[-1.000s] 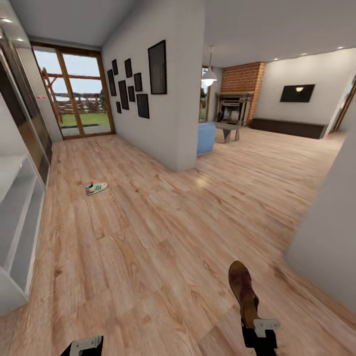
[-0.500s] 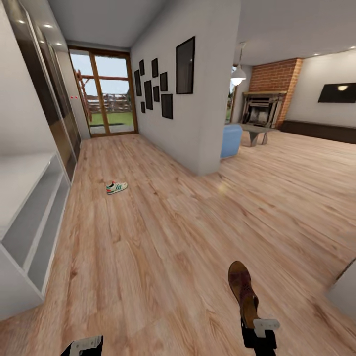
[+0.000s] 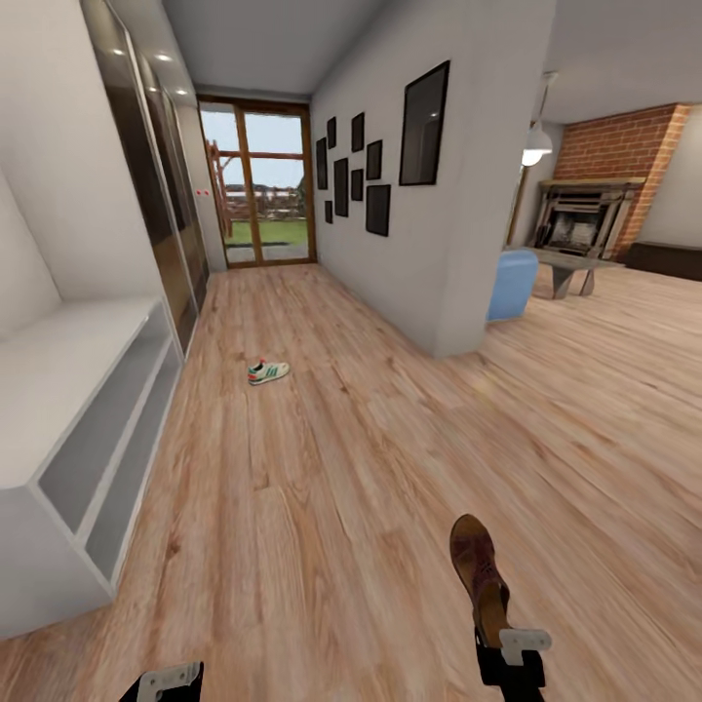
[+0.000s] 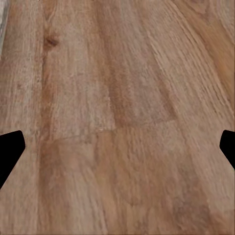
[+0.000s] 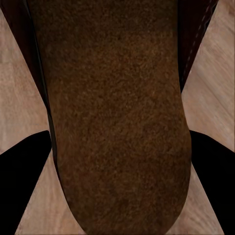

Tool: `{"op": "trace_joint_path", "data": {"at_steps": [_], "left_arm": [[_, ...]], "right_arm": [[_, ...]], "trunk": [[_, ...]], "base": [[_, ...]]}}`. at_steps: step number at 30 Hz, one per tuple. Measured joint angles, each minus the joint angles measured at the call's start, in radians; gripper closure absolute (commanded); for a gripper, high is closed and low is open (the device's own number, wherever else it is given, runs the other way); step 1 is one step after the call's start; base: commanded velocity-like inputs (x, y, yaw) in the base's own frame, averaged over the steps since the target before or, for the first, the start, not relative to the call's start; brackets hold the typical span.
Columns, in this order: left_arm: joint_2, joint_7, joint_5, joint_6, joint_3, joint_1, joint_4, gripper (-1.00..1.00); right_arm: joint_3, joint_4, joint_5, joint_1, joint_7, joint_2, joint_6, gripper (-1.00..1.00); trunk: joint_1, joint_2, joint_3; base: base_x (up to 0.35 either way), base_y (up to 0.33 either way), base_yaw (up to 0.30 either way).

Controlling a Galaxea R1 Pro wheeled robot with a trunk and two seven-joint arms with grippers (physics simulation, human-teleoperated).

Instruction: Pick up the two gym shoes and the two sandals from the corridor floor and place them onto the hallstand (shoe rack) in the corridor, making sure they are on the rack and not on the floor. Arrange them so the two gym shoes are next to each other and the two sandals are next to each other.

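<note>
The right gripper [image 3: 509,655] sits low in the head view, its jaws closed on the heel end of a dark brown sandal [image 3: 478,570] that sticks out past the fingertips, toe pointing away from the robot. In the right wrist view the sandal's [image 5: 117,117] grainy brown sole spans the space between the two black fingers [image 5: 22,166], one on each side of it, with the plank floor [image 5: 210,73] beneath.

The left gripper [image 3: 161,682] shows just as a pale bracket and dark body at the bottom edge of the head view. In the left wrist view its two black fingertips [image 4: 10,152] stand far apart at the picture's sides — jaws wide, nothing between them but bare corridor floor [image 4: 117,117].

Beyond the left gripper and off to its outer side stands the hallstand [image 3: 88,390], a pale grey-white bench with two open shelves, against the corridor wall.

Farther on, well ahead of both grippers, one gym shoe [image 3: 268,371] lies on the wood floor [image 3: 322,468] — white with green stripes and a red-orange heel — out from the far end of the hallstand.

Past it, dark glossy wardrobe doors [image 3: 156,214] line the hallstand's side, black picture frames [image 3: 375,161] hang on the opposite wall, and a wood-framed glass door [image 3: 258,185] closes the corridor. Off beyond the right gripper's side are a blue armchair [image 3: 512,283] and a brick fireplace [image 3: 609,200].
</note>
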Motion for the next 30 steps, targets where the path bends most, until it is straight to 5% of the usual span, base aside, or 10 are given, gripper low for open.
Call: {"op": "trace_joint_path", "data": {"at_steps": [17, 30], "left_arm": [[0.000, 0.000, 0.000, 0.000, -0.001, 0.000, 0.001, -1.00], [0.000, 0.000, 0.000, 0.000, -0.001, 0.000, 0.001, -1.00]], "right_arm": [[0.000, 0.000, 0.001, 0.000, 0.000, 0.000, 0.001, 1.00], [0.001, 0.002, 0.000, 0.000, 0.000, 0.000, 0.001, 1.00]], "trunk": [[0.000, 0.000, 0.000], [0.000, 0.000, 0.000]], "base": [[0.339, 0.000, 0.040], [0.339, 0.000, 0.218]]}}
